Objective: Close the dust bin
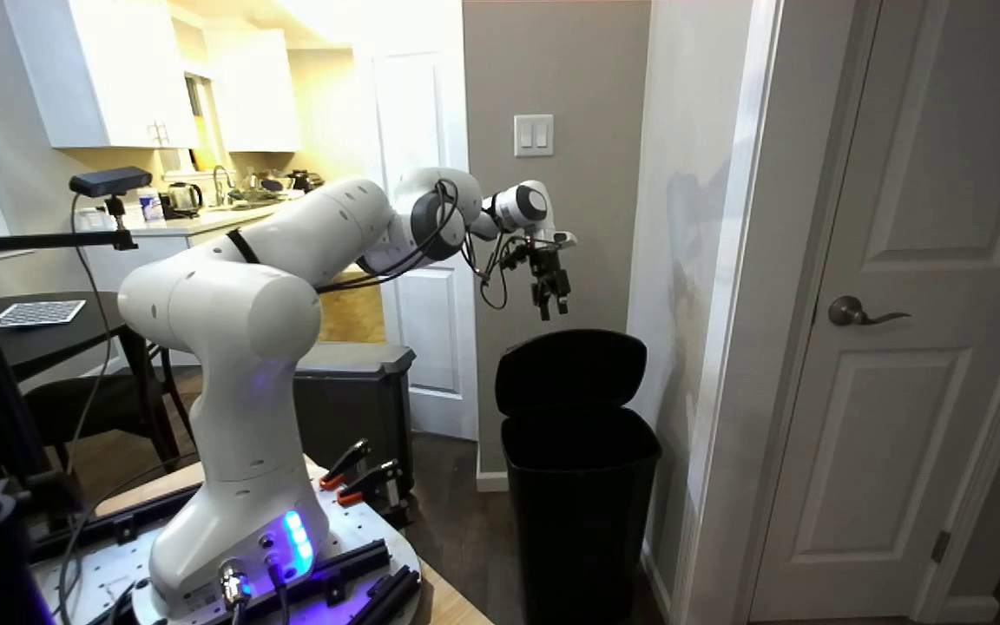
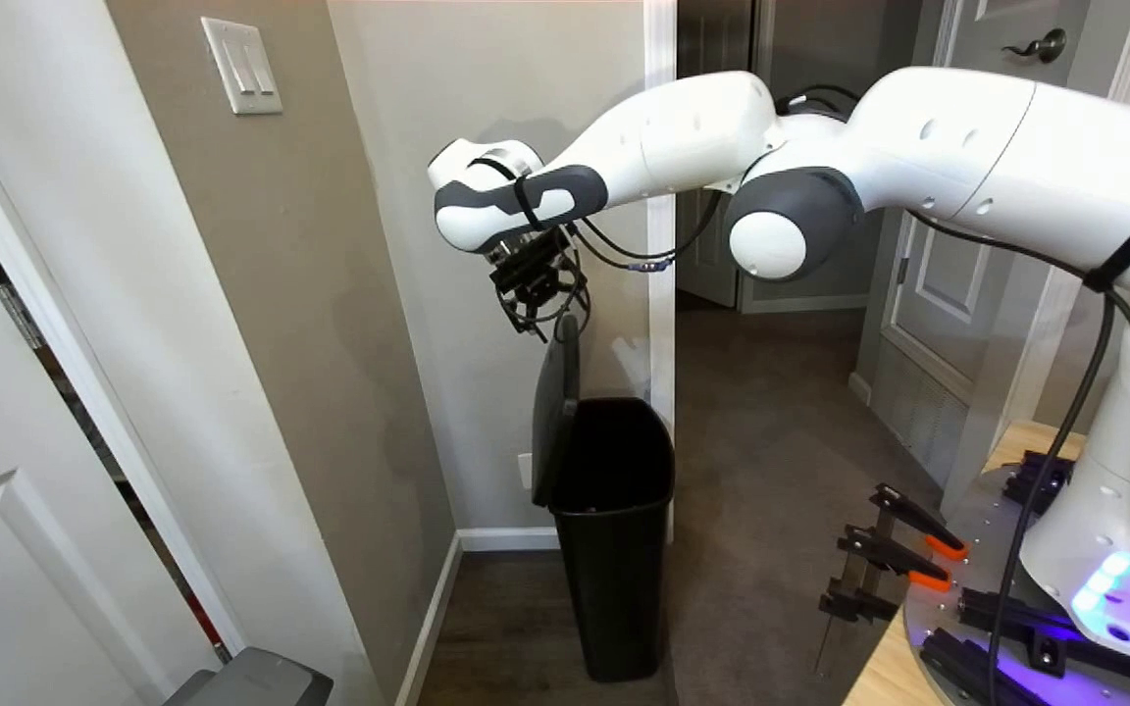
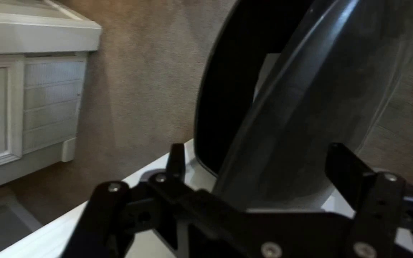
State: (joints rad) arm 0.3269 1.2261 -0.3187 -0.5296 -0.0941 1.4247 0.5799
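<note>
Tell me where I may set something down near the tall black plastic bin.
Free: the brown floor between the bin and the light wooden table. Crowded: around the raised black plastic lid, where the black two-fingered gripper hangs close.

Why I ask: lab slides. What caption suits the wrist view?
Open pincer facing the raised lid of the black dust bin.

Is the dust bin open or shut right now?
Open: in both exterior views the lid stands raised, baring the dark inside of the dust bin.
</note>
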